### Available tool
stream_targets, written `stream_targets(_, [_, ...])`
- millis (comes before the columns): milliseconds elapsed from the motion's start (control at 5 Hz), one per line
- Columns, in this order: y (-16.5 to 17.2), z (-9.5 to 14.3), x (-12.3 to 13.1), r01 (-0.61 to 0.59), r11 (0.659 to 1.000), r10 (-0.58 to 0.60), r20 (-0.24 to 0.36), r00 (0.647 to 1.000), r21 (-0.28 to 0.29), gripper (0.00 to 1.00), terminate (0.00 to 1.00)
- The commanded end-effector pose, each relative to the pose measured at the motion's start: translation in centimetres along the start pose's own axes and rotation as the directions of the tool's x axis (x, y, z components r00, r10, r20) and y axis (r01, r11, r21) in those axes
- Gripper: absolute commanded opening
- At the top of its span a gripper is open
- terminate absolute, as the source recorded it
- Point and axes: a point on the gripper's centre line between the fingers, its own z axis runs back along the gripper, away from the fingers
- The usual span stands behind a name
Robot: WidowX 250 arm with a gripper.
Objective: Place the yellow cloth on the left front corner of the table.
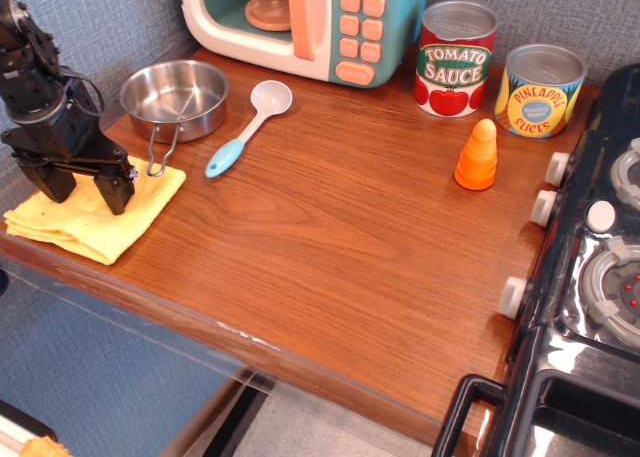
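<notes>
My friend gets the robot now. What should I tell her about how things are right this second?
Gripper: black fingers spread apart, tips down on the flat pale-yellow cloth; open, not pinching it.
Cloth: lies at the left front corner of the reddish-brown wooden table, slightly rumpled, just in front of the round steel pot; the pot's wire handle reaches its edge.
Done: cloth looks to be at its corner.
Left: lift the gripper straight up and away without dragging the cloth.

A steel pot point(174, 96) sits upper left, a blue-handled spoon point(249, 127) just beside it. A toy microwave point(305, 22) fills the top centre. Upper right — a tomato sauce can point(456, 58), a pineapple slices can point(540, 90), an orange cone point(478, 155). A black stove point(590, 277) occupies the right edge.
</notes>
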Motion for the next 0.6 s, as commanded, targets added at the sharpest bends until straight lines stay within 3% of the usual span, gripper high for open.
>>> stream_targets(0, [-3.8,4.3,1.6,0.076,0.997,-0.074,0.096,0.993,-0.021,1.0,0.0])
stream_targets(400, [-5.0,10.6,3.6,0.089,0.996,-0.085,0.178,0.98,-0.016,1.0,0.0])
